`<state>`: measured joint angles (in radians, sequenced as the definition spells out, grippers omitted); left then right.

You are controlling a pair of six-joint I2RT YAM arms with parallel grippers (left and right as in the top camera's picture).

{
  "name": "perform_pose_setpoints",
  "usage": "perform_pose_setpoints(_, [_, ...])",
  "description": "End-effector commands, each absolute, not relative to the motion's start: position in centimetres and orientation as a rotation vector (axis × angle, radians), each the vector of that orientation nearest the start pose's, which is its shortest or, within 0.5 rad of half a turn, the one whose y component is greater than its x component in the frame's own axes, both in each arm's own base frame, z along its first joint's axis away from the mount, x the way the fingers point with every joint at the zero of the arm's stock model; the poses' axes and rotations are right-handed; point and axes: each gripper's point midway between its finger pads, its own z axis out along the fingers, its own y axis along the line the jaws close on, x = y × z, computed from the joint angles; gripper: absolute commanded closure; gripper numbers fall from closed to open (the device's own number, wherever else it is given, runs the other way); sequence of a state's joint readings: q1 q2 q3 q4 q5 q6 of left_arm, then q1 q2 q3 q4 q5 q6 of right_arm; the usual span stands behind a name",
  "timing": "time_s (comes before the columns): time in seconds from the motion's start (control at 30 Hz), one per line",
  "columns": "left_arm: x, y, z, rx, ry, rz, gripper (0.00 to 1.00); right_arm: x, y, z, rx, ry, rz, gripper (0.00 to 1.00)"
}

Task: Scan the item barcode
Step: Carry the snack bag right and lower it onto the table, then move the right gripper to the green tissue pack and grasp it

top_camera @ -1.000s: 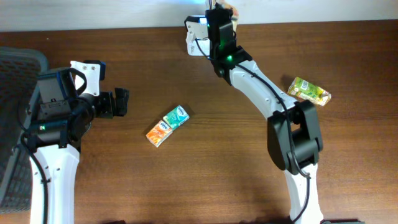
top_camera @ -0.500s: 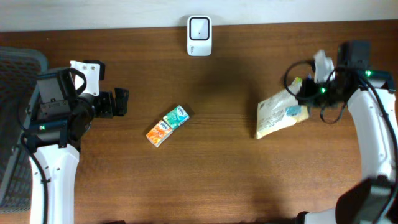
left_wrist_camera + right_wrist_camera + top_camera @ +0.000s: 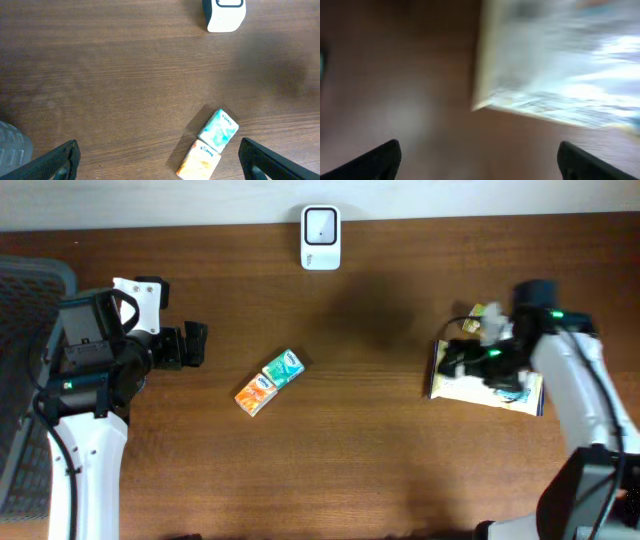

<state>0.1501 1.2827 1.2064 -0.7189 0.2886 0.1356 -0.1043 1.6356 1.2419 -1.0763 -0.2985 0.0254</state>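
The table [image 3: 400, 470] is dark brown wood with a fine grain running side to side. At its far edge stands the scanner [image 3: 320, 238], a small white block with rounded corners and a dark window. The packet [image 3: 490, 393] lies flat on the right side of the table. It is a pale, glossy, crinkled rectangle with blue print, and its long axis runs roughly left to right, dipping a little toward the near right. Peeking out just behind it is a green pouch [image 3: 487, 313].

The right arm rises from the near edge, bends at the elbow and reaches leftward, so the right gripper [image 3: 458, 362] hangs over the packet's upper left part. In the blurred right wrist view its fingers stand spread wide, with the packet ahead of them and nothing between. I cannot tell whether they touch it.

The left gripper [image 3: 198, 346] points right, its fingers likewise wide apart and empty. A teal pack [image 3: 283, 367] and an orange pack [image 3: 255, 395] lie end to end, touching, on a diagonal mid-table.
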Motion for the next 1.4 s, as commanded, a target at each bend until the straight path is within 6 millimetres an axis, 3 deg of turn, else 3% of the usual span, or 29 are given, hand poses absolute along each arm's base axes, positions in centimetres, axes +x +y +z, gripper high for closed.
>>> perform_pose_setpoints(0.0, [36.4,0.5,24.2,0.144,2.316,-0.200,0.01,29.8,3.7,7.6,-0.079,3.130,0.262,0.60])
perform_pose_setpoints(0.03, [36.4,0.5,24.2,0.144,2.316,-0.200,0.01,29.6,4.0,6.2,-0.085,3.168,0.271,0.88])
perform_pose_setpoints(0.07, [36.4,0.5,24.2,0.144,2.316,-0.200,0.01,29.0,3.9,4.5,-0.073,3.231,0.277,0.96])
perform_pose_setpoints(0.17, [36.4,0.5,24.2,0.144,2.316,-0.200,0.01,28.6,3.8,0.6,-0.058,3.336,0.277,0.96])
perform_pose_setpoints(0.23, [36.4,0.5,24.2,0.144,2.316,-0.200,0.01,29.0,1.4,-1.3,0.040,3.363,0.038,0.96])
perform_pose_setpoints(0.27, [36.4,0.5,24.2,0.144,2.316,-0.200,0.01,29.8,-0.6,-1.5,0.134,3.324,-0.089,0.96])
perform_pose_setpoints(0.33, [36.4,0.5,24.2,0.144,2.316,-0.200,0.01,31.5,-2.5,-1.7,0.234,3.247,-0.086,0.96])
perform_pose_setpoints(0.4, [36.4,0.5,24.2,0.144,2.316,-0.200,0.01,34.6,-5.4,-1.9,0.376,3.093,-0.076,0.96])
perform_pose_setpoints(0.47, [36.4,0.5,24.2,0.144,2.315,-0.200,0.01,37.5,-7.1,-1.6,0.379,2.963,-0.066,0.96])
perform_pose_setpoints(0.53, [36.4,0.5,24.2,0.144,2.316,-0.200,0.01,38.6,-6.9,-1.4,0.333,2.928,-0.048,0.96])
perform_pose_setpoints(0.6, [36.4,0.5,24.2,0.144,2.315,-0.200,0.01,39.0,-3.6,-0.2,0.295,2.946,0.198,0.96])
perform_pose_setpoints(0.63, [36.4,0.5,24.2,0.144,2.315,-0.200,0.01,39.7,-0.3,2.5,0.251,2.942,0.432,0.90])
perform_pose_setpoints(0.67, [36.4,0.5,24.2,0.144,2.316,-0.200,0.01,40.1,1.4,4.3,0.220,2.931,0.537,0.84])
perform_pose_setpoints(0.7, [36.4,0.5,24.2,0.144,2.316,-0.200,0.01,40.9,3.9,7.0,0.157,2.906,0.659,0.73])
perform_pose_setpoints(0.73, [36.4,0.5,24.2,0.144,2.316,-0.200,0.01,41.4,6.7,8.8,0.076,2.870,0.768,0.56])
perform_pose_setpoints(0.77, [36.4,0.5,24.2,0.144,2.316,-0.200,0.01,41.6,10.8,10.2,-0.045,2.815,0.904,0.44])
perform_pose_setpoints(0.8, [36.4,0.5,24.2,0.144,2.316,-0.200,0.01,41.6,14.4,10.5,-0.146,2.785,0.957,0.43])
perform_pose_setpoints(0.87, [36.4,0.5,24.2,0.144,2.315,-0.200,0.01,42.1,20.3,9.9,-0.046,2.799,0.928,0.41])
perform_pose_setpoints(0.9, [36.4,0.5,24.2,0.144,2.315,-0.200,0.01,42.7,23.1,9.2,0.014,2.780,0.827,0.39])
perform_pose_setpoints(1.0, [36.4,0.5,24.2,0.144,2.316,-0.200,0.01,43.2,32.4,9.6,-0.329,2.548,0.778,0.30])
perform_pose_setpoints(1.03, [36.4,0.5,24.2,0.144,2.316,-0.200,0.01,42.6,34.2,8.5,-0.436,2.520,0.738,0.30])
perform_pose_setpoints(1.07, [36.4,0.5,24.2,0.144,2.316,-0.200,0.01,42.0,35.3,6.6,-0.498,2.525,0.718,0.29])
perform_pose_setpoints(1.13, [36.4,0.5,24.2,0.144,2.315,-0.200,0.01,42.3,35.2,3.6,-0.540,2.548,0.693,0.29])
perform_pose_setpoints(1.2, [36.4,0.5,24.2,0.144,2.316,-0.200,0.01,42.5,34.4,2.3,-0.525,2.581,0.734,0.36])
perform_pose_setpoints(1.3, [36.4,0.5,24.2,0.144,2.316,-0.200,0.01,41.1,33.6,1.4,-0.524,2.666,0.744,0.55])
perform_pose_setpoints(1.37, [36.4,0.5,24.2,0.144,2.316,-0.200,0.01,41.6,32.4,1.8,-0.490,2.684,0.733,0.79])
